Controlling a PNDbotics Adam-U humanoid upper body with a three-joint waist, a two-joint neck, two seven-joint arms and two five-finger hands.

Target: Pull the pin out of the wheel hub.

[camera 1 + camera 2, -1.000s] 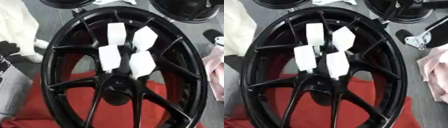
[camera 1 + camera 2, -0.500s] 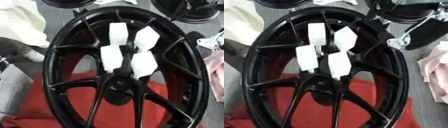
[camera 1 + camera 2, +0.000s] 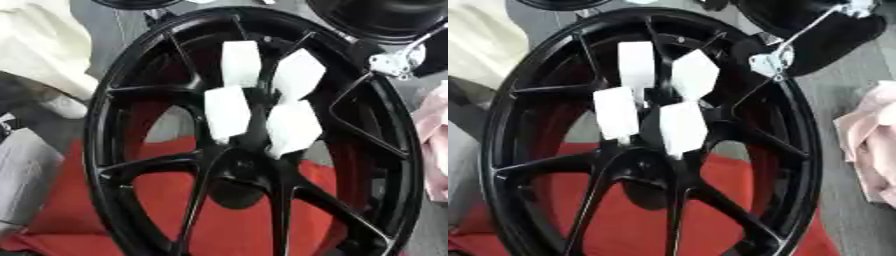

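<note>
A big black spoked wheel hub [image 3: 118, 125] lies on a red cloth [image 3: 157, 200] and fills both views. Several white block-shaped pins [image 3: 241, 62] stand clustered at its centre, two above and two below [image 3: 293, 127]. My right hand [image 3: 773, 60], black with a silver joint, comes in from the upper right and is over the hub's upper right rim, a short way right of the pins. How its fingers are set is not visible. My left hand shows in neither view.
A person in white stands at the upper left and a pink cloth [image 3: 872, 140] lies at the right edge. Other black round parts [image 3: 376, 15] sit beyond the hub. A grey object [image 3: 26, 170] lies at the left.
My right arm has come in from the right edge to the hub's upper right rim. The pins stand in the hub as before.
</note>
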